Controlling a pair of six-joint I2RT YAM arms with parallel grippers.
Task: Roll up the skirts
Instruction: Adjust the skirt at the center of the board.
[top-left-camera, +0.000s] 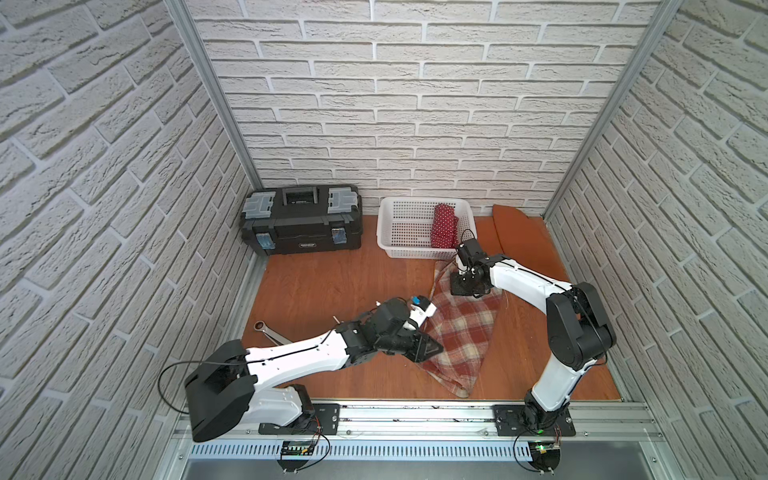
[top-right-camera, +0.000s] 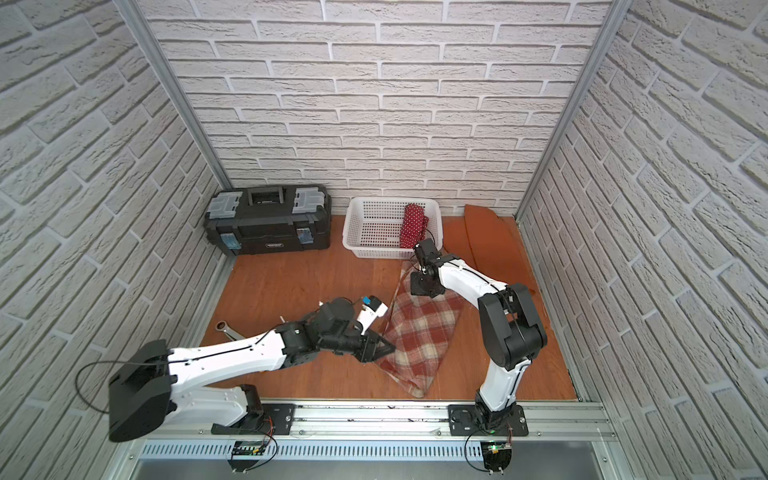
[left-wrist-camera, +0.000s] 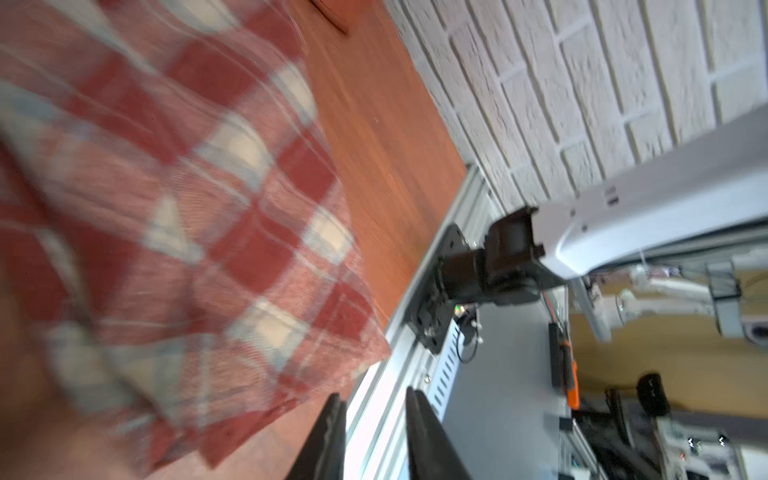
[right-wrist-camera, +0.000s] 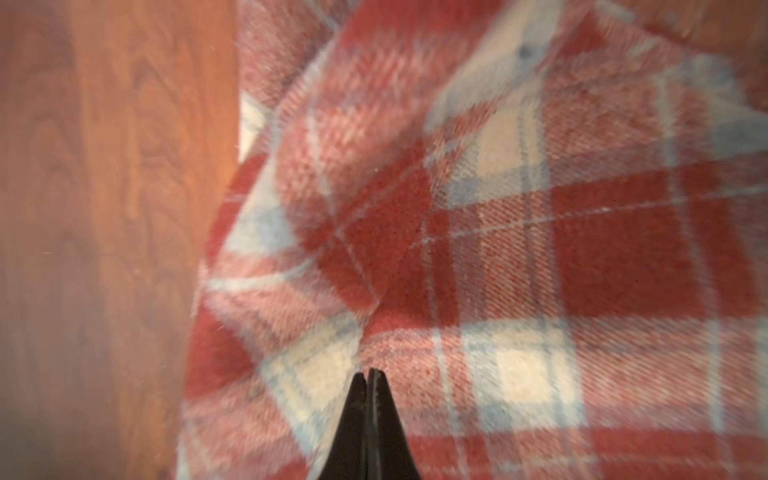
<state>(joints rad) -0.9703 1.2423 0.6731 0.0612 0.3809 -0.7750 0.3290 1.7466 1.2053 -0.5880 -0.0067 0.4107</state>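
The red-and-cream plaid skirt (top-left-camera: 461, 332) (top-right-camera: 419, 336) lies spread on the wooden table (top-left-camera: 332, 286), its narrow end toward the basket. My left gripper (top-left-camera: 434, 347) (left-wrist-camera: 374, 397) hovers at the skirt's left edge, open, with nothing between its fingers. My right gripper (top-left-camera: 465, 286) (right-wrist-camera: 370, 372) points down on the skirt's far end, shut, and creases in the cloth (right-wrist-camera: 498, 249) run into its tips. A dark red polka-dot skirt (top-left-camera: 444, 230) sits rolled in the white basket (top-left-camera: 399, 249). The rust-orange skirt (top-left-camera: 515, 232) lies flat at the back right.
A black toolbox (top-left-camera: 301, 224) stands at the back left beside the basket. A metal wrench (top-left-camera: 266, 328) lies under the left forearm. Brick walls close in three sides, and an aluminium rail (top-left-camera: 415, 411) runs along the front edge.
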